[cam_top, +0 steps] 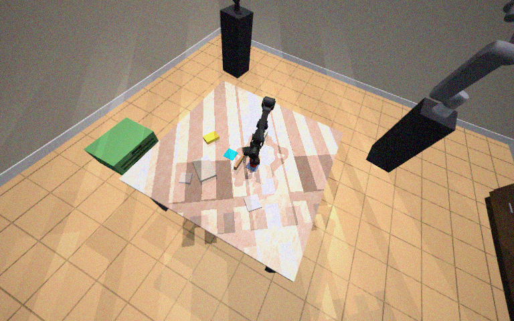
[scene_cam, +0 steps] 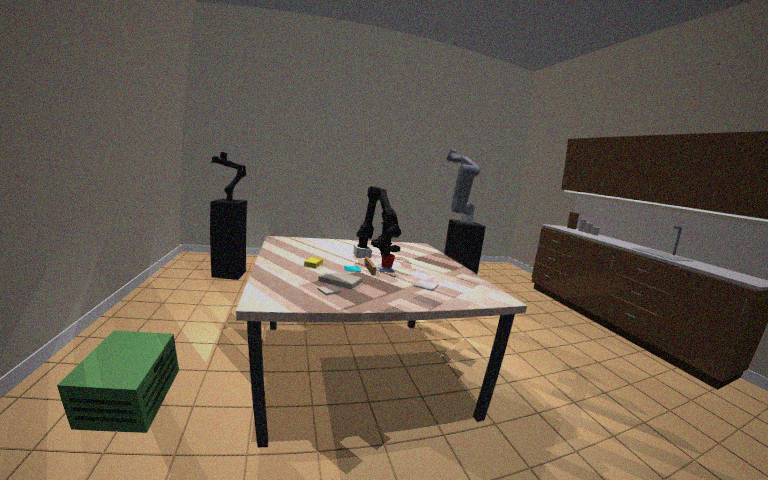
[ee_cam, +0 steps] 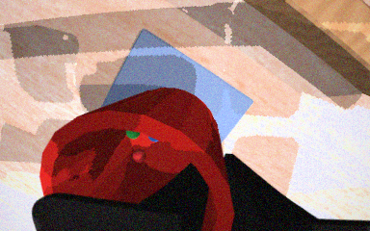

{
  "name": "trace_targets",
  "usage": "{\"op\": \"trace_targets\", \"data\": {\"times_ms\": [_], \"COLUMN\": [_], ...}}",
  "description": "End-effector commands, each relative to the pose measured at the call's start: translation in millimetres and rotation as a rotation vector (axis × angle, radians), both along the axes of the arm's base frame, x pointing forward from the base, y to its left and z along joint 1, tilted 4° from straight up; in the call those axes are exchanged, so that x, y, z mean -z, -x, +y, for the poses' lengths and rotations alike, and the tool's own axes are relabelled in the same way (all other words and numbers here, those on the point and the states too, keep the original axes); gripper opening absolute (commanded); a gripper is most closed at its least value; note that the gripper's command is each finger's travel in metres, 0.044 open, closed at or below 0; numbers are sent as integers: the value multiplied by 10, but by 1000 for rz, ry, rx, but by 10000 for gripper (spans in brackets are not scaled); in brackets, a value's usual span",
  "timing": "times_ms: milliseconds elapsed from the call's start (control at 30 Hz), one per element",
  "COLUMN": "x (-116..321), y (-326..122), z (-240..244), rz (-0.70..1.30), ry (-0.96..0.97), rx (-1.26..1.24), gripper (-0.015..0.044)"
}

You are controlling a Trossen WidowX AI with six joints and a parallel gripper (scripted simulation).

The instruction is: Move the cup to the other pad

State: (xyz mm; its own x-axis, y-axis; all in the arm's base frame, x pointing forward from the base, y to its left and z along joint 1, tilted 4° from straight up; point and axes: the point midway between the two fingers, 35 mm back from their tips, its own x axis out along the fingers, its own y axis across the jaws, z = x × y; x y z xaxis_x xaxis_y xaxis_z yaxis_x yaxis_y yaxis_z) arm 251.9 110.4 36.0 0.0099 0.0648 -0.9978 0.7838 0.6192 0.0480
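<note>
- Wrist view: the claw (ee_cam: 193,192) is clamped on the wall of the red cup (ee_cam: 135,154), one dark finger inside the rim at lower centre.
- Three marbles, green (ee_cam: 132,135), blue (ee_cam: 152,140) and red (ee_cam: 138,156), lie inside the cup.
- The cup sits over the blue pad (ee_cam: 212,91), which shows above and right of it.
- Exterior view: the cup (scene_cam: 387,260) is at worktop (scene_cam: 294,305) centre; the cyan pad (scene_cam: 352,268) lies to its left.

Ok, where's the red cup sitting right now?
In the wrist view the red cup fills the lower left, gripped by the gripper, over the blue pad; in the top view, right of the cyan pad.
</note>
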Motion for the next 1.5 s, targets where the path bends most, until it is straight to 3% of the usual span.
{"op": "trace_targets", "data": {"times_ms": [0,433,1467], "x": [-166,-568,-545], "y": [-21,-21,-58], "z": [-4,-39,-181], "rz": [-10,-6,-7], "ry": [-6,-8,-3], "rx": [-1,0,1], "gripper": [0,0,0]}}
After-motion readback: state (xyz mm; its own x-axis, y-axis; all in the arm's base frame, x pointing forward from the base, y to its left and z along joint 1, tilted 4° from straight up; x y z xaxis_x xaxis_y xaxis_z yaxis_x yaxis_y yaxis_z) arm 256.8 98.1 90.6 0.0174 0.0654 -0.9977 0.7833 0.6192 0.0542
